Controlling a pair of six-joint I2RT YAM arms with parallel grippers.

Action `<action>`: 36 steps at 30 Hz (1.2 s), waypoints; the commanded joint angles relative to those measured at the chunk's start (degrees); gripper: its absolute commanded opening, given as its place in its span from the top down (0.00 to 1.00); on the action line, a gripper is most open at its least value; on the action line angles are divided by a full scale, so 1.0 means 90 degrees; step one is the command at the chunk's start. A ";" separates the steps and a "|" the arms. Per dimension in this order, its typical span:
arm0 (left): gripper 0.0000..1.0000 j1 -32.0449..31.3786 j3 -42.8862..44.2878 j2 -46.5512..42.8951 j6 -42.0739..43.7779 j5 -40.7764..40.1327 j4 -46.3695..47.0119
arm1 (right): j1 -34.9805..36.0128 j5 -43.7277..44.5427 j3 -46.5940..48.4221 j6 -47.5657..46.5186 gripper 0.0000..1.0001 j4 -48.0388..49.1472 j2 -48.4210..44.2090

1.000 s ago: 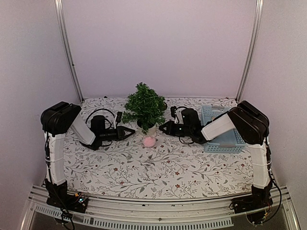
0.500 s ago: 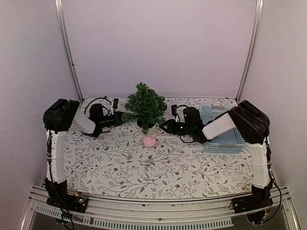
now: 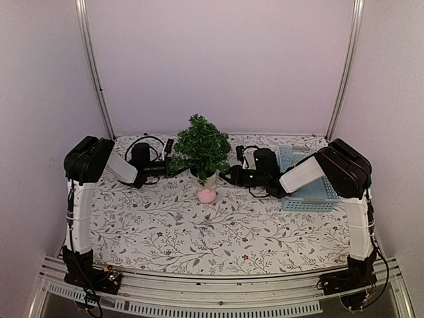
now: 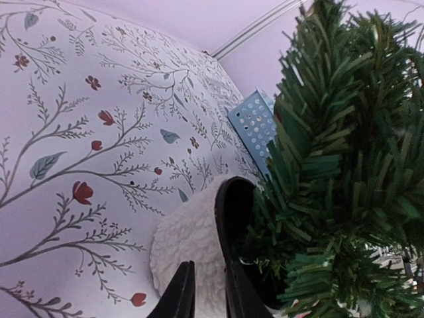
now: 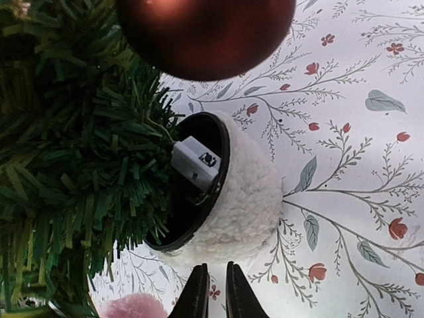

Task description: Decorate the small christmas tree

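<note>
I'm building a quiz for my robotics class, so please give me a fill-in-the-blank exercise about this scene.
The tree stands in a fuzzy ____ pot.
A fluffy ____ ball lies just in front of the pot.
The perforated basket is light ____.
Missing words: white, pink, blue.

No legible text, brand or number in any view. A small white box (image 5: 194, 162) in the pot (image 5: 245, 199) of the small christmas tree (image 5: 59, 132) bears a dark mark, unreadable.
</note>
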 commanded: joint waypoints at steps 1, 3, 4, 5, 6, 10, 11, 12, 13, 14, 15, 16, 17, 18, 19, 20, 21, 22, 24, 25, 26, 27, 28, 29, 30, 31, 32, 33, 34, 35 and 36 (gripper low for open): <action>0.84 -0.0184 0.0042 0.0116 0.0182 0.0215 -0.0114 | -0.0020 -0.0134 0.0196 0.0037 0.88 0.0169 0.0238; 0.86 -0.0220 -0.0084 0.0067 0.0183 0.0177 -0.0037 | -0.0015 -0.0157 0.0242 0.0029 0.88 0.0157 0.0254; 0.87 -0.0251 -0.0157 0.0042 0.0160 0.0170 0.0045 | -0.0018 -0.0162 0.0263 0.0029 0.88 0.0147 0.0264; 0.87 -0.0289 -0.0263 0.0010 0.0145 0.0154 0.0127 | -0.0020 -0.0164 0.0276 0.0011 0.88 0.0138 0.0277; 0.87 -0.0324 -0.0351 -0.0017 0.0133 0.0138 0.0190 | -0.0022 -0.0172 0.0286 0.0002 0.88 0.0132 0.0280; 0.88 -0.0449 -0.0683 -0.0117 0.0127 0.0083 0.0420 | -0.0020 -0.0173 0.0297 -0.0053 0.88 0.0093 0.0280; 0.88 -0.0483 -0.0784 -0.0133 0.0110 0.0068 0.0507 | -0.0016 -0.0166 0.0298 -0.0065 0.88 0.0084 0.0280; 0.88 -0.0510 -0.0881 -0.0167 0.0096 0.0045 0.0577 | -0.0023 -0.0164 0.0297 -0.0087 0.88 0.0074 0.0280; 0.88 -0.0527 -0.0969 -0.0200 0.0088 0.0013 0.0637 | -0.0023 -0.0164 0.0292 -0.0100 0.88 0.0069 0.0280; 0.88 -0.0555 -0.1053 -0.0238 0.0059 -0.0001 0.0726 | -0.0032 -0.0164 0.0283 -0.0114 0.88 0.0063 0.0275; 0.88 -0.0591 -0.1120 -0.0278 0.0054 -0.0018 0.0780 | -0.0042 -0.0164 0.0278 -0.0117 0.88 0.0064 0.0271; 0.88 -0.0623 -0.1171 -0.0302 0.0053 -0.0032 0.0802 | -0.0056 -0.0164 0.0270 -0.0122 0.88 0.0063 0.0270; 0.89 -0.0654 -0.1220 -0.0344 0.0045 -0.0052 0.0837 | -0.0074 -0.0164 0.0251 -0.0127 0.88 0.0068 0.0262; 0.89 -0.0675 -0.1282 -0.0387 0.0043 -0.0088 0.0886 | -0.0093 -0.0145 0.0228 -0.0142 0.88 0.0066 0.0251; 0.89 -0.0694 -0.1373 -0.0431 0.0010 -0.0130 0.0989 | -0.0120 -0.0129 0.0205 -0.0143 0.87 0.0070 0.0235; 0.89 -0.0697 -0.1442 -0.0469 -0.0029 -0.0155 0.1086 | -0.0150 -0.0125 0.0183 -0.0151 0.88 0.0072 0.0210; 0.89 -0.0696 -0.1490 -0.0497 -0.0053 -0.0159 0.1137 | -0.0180 -0.0142 0.0185 -0.0163 0.88 0.0072 0.0204; 0.89 -0.0697 -0.1514 -0.0535 -0.0042 -0.0167 0.1135 | -0.0204 -0.0177 0.0210 -0.0188 0.87 0.0080 0.0202; 0.89 -0.0733 -0.1513 -0.0627 0.0104 -0.0183 0.0990 | -0.0228 -0.0292 0.0321 -0.0236 0.87 0.0083 0.0247; 0.88 -0.0739 -0.1524 -0.0683 0.0185 -0.0224 0.0880 | -0.0227 -0.0351 0.0377 -0.0264 0.87 0.0077 0.0273; 0.89 -0.0741 -0.1569 -0.0741 0.0207 -0.0285 0.0833 | -0.0233 -0.0408 0.0438 -0.0313 0.87 0.0077 0.0300; 0.89 -0.0722 -0.1669 -0.0822 0.0197 -0.0389 0.0918 | -0.0243 -0.0454 0.0491 -0.0337 0.87 0.0067 0.0344; 0.88 -0.0684 -0.1793 -0.0886 0.0158 -0.0568 0.1050 | -0.0252 -0.0469 0.0495 -0.0348 0.87 0.0052 0.0355; 0.88 -0.0621 -0.1928 -0.0968 0.0107 -0.0760 0.1151 | -0.0265 -0.0459 0.0467 -0.0343 0.87 0.0044 0.0350; 0.88 -0.0536 -0.2012 -0.1035 0.0054 -0.0877 0.1211 | -0.0276 -0.0433 0.0387 -0.0347 0.87 0.0046 0.0295; 0.88 -0.0456 -0.2056 -0.1087 0.0024 -0.0950 0.1247 | -0.0277 -0.0405 0.0327 -0.0351 0.87 0.0046 0.0247; 0.88 -0.0381 -0.2071 -0.1114 0.0007 -0.1058 0.1242 | -0.0277 -0.0399 0.0259 -0.0379 0.87 0.0048 0.0187; 0.87 -0.0328 -0.2049 -0.1116 0.0023 -0.1094 0.1207 | -0.0277 -0.0410 0.0207 -0.0388 0.87 0.0052 0.0140; 0.87 -0.0280 -0.1965 -0.1099 0.0048 -0.1094 0.1118 | -0.0277 -0.0458 0.0171 -0.0383 0.87 0.0055 0.0090; 0.86 -0.0249 -0.1849 -0.1059 0.0095 -0.1098 0.0987 | -0.0275 -0.0508 0.0142 -0.0382 0.87 0.0062 0.0074; 0.86 -0.0238 -0.1730 -0.1020 0.0131 -0.1107 0.0878 | -0.0277 -0.0549 0.0100 -0.0354 0.87 0.0083 0.0059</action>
